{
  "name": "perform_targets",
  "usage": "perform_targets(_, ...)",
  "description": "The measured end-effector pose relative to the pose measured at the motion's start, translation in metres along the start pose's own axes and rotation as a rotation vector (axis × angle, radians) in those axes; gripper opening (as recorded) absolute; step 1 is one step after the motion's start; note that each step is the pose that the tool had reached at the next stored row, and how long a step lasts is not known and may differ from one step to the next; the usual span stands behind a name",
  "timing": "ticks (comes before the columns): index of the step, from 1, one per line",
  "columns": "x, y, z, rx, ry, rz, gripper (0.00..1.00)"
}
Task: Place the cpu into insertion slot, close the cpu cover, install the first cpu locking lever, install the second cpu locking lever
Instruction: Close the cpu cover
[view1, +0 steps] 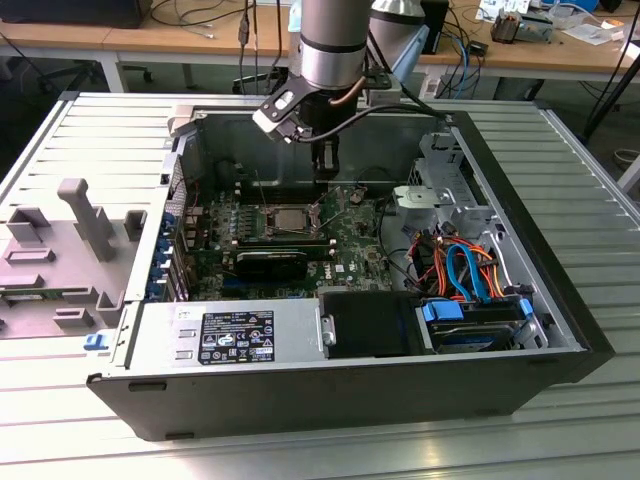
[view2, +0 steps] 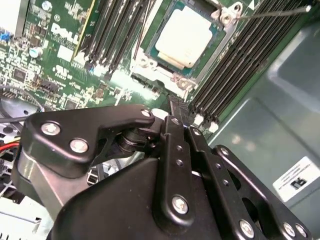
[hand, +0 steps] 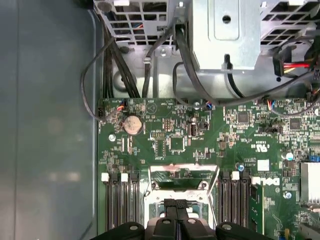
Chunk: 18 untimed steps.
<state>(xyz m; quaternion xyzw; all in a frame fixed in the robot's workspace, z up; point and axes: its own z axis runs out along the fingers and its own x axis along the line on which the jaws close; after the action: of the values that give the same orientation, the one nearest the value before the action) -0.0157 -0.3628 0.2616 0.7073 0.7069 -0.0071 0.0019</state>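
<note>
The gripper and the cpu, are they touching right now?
Apart. In the second wrist view the gripper ends short of the cpu, with green board showing between them.

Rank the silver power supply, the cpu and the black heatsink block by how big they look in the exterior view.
1. silver power supply, clearly largest
2. black heatsink block
3. cpu, smallest; it lies farther from the camera, but the gap is plain

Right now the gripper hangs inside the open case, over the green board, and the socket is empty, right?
No, the socket is not empty: the second wrist view shows the cpu seated in it. The rest holds: the gripper hangs inside the open case, over the green board.
</note>
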Motion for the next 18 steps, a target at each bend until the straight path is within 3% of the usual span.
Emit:
perform_targets(2,0.0000,0.0048,-0.0006,0.0069,0.0001,0.000,0.11)
perform_targets(11,-0.0001,0.0342,-0.0026,0.0532,-0.0002,0.000,0.11)
perform_targets(14,0.0000,0.0479,-0.0030,0.0750,-0.0002,-0.001,0.11)
perform_targets(15,0.0000,0.0547,-0.0031,0.0873,-0.0001,-0.001,0.11)
perform_targets(17,0.0000,0.0610,-0.0031,0.1003,-0.0002,-0.002,0.11)
perform_targets(18,0.0000,0.0665,-0.0031,0.1121,-0.0003,-0.004,0.11)
